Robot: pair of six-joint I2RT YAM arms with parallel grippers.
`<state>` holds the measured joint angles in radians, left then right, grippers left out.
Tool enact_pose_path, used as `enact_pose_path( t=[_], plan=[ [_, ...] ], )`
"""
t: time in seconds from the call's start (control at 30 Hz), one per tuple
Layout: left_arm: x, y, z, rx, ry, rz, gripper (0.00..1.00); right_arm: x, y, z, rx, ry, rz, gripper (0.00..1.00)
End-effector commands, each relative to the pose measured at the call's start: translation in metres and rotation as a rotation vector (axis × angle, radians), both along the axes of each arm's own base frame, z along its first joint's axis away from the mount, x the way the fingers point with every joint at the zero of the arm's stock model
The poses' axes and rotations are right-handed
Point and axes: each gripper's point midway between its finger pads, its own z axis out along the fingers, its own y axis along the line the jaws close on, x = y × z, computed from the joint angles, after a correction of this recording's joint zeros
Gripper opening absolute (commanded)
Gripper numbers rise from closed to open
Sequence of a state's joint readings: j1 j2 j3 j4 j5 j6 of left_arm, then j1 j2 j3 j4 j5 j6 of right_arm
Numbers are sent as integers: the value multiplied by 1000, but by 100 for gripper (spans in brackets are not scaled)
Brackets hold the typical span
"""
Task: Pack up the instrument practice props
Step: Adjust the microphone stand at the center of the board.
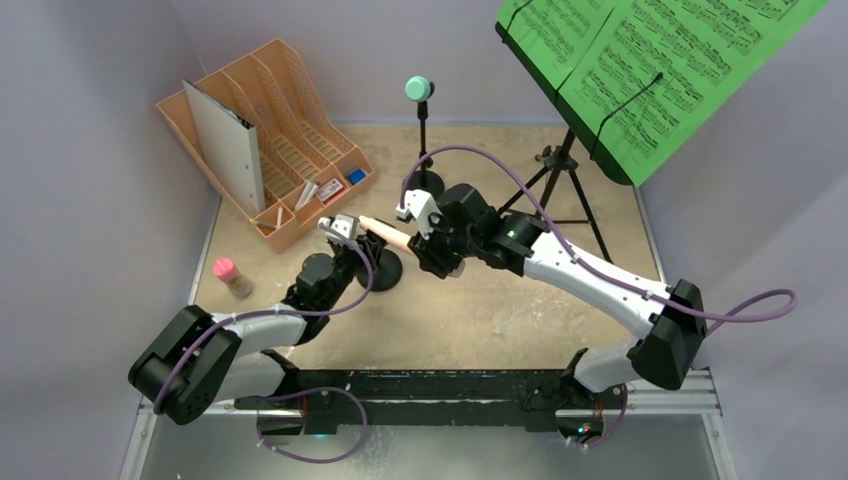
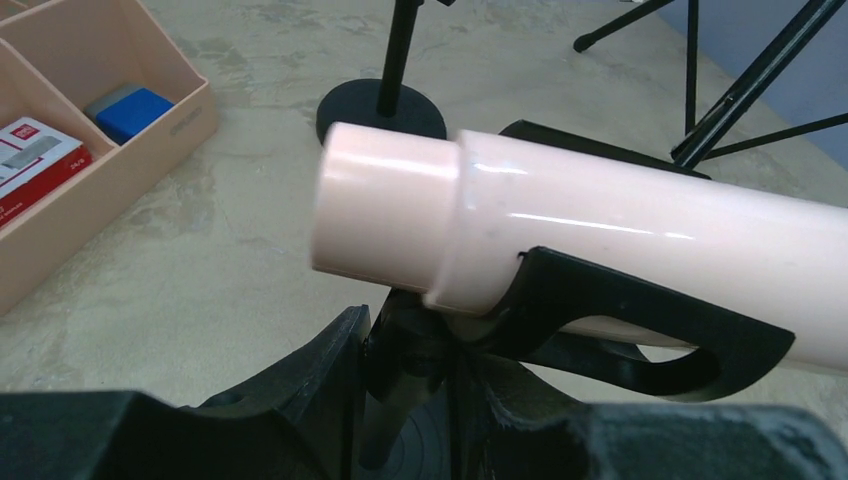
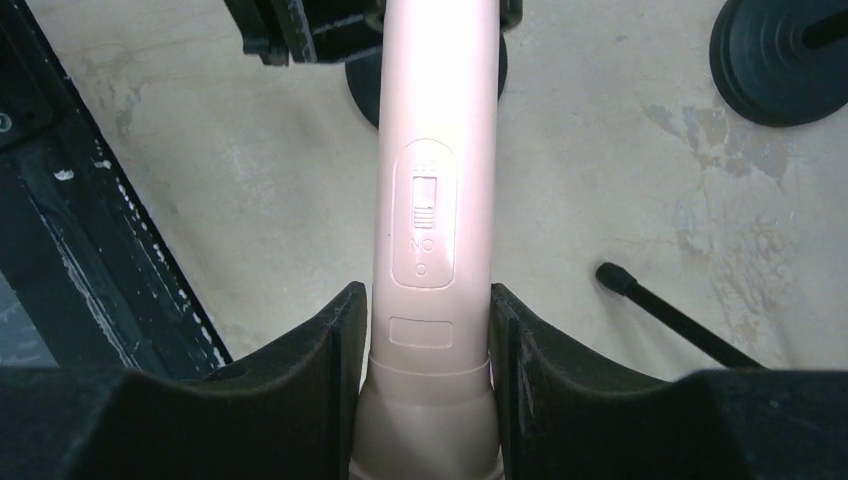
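R claw (image 3: pixel 425 315) is clamped on the pink mic (image 3: pixel 435 150): both fingers press its sides just below the switch, w/ the handle running straight out ahead. The mic lies roughly level above the table (image 1: pixel 480 320), mid-scene, its butt end poking past a black clip (image 2: pixel 620 320) that cups it from below. L claw (image 2: pixel 405 345) is closed on the clip pole (image 1: pixel 390 272) right under that clip; the pole's round base sits on the table beneath both claws. So the two claws meet nose to nose, one on the mic, one on the pole. Behind them the teal mic (image 1: pixel 419 89) stands upright on the far pole (image 1: pixel 423 140). Back R: tripod (image 1: pixel 560 190), legs spread, w/ green pages (image 1: pixel 660 60) open on its tilted desk. Back L: orange rack (image 1: pixel 300 100) w/ a grey binder (image 1: pixel 225 130) upright in a slot (small blue and red-white bits in its front tray). A small pink-capped thing (image 1: pixel 230 275) lies near the L edge, well apart from the rest; can't tell what it is.
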<state>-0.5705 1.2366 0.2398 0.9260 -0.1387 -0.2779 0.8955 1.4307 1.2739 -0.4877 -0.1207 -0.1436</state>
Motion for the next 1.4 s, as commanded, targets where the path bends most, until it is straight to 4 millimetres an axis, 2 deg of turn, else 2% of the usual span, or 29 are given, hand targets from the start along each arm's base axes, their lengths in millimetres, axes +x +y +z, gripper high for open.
enact_pose_path(
  t=[0.0, 0.4, 0.63, 0.9, 1.0, 1.37],
  plan=[
    [26, 85, -12, 55, 32, 407, 0, -41, -41, -5, -105, 96, 33, 0],
    [26, 82, -12, 58, 32, 391, 0, -40, -47, 6, -81, 51, 21, 0],
    [30, 82, -9, 56, 27, 401, 0, -25, -44, 19, -54, 5, -59, 0],
    [57, 93, 14, 55, 1, 499, 0, 1, -34, 16, -23, -37, -150, 0],
    [67, 100, 13, 48, 2, 530, 0, 4, -29, 14, -10, -43, -145, 0],
    [109, 72, 9, -33, -15, 471, 3, 7, -31, 17, 4, -62, -155, 0]
  ],
)
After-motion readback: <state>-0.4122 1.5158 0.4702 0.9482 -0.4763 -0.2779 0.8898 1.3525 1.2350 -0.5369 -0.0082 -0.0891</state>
